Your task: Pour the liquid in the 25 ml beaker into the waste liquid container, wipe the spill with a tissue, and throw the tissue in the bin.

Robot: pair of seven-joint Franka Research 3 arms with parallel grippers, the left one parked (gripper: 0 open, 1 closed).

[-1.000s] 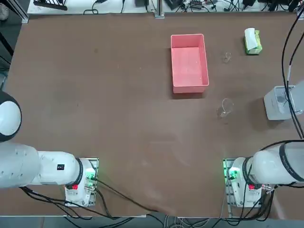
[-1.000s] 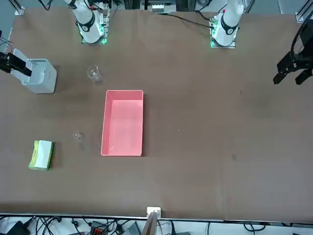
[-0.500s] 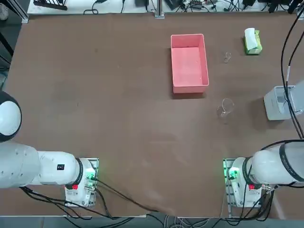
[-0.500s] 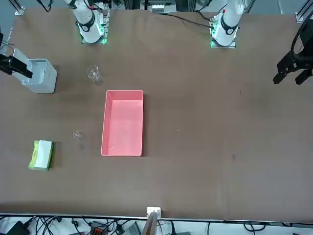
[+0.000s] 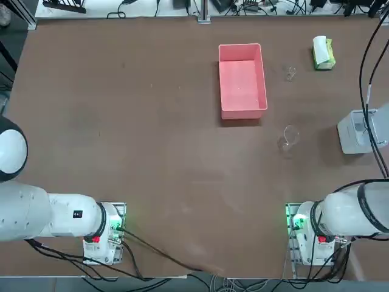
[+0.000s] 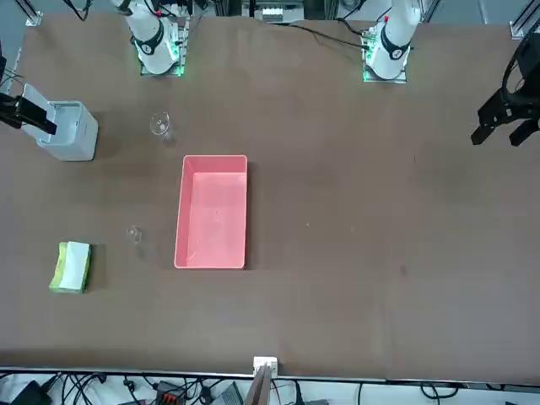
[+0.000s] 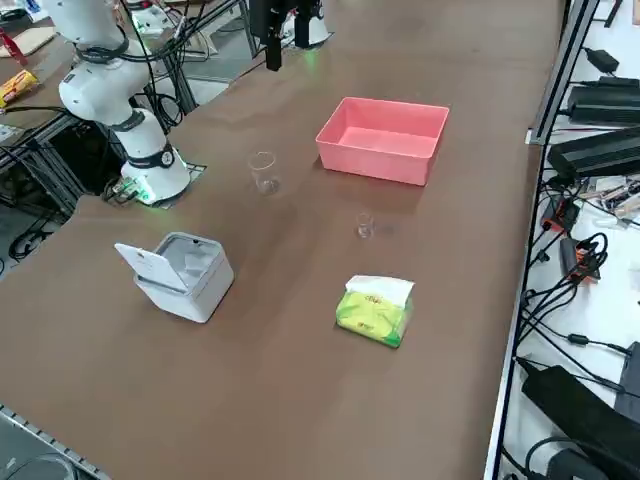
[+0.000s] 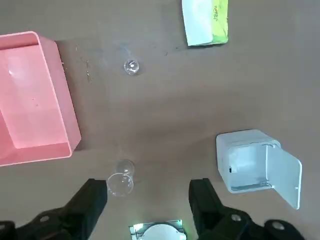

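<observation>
Small beaker (image 8: 131,67): upright on bench (image 5: 152,121), between pink tray (image 8: 30,95) and tissue pack (image 8: 205,22), apart from both. Right gripper (image 8: 147,205): high above, fingers wide, empty. Advice: descend squarely, avoid larger beaker (image 8: 120,182), close gently.

Setting: a robotics lab bench. You face a broad brown table (image 5: 152,134) with two white arm bases bolted at its near edge, each on a green-lit mount (image 5: 296,222). Around the table you find loose black cables (image 7: 560,250), power supplies (image 7: 600,150) and aluminium frame rails (image 7: 555,70). On the table, glass labware: a larger clear beaker (image 5: 288,137) and a 25 ml beaker (image 5: 290,73) beside a pink plastic tray (image 5: 242,109), all test props.
</observation>
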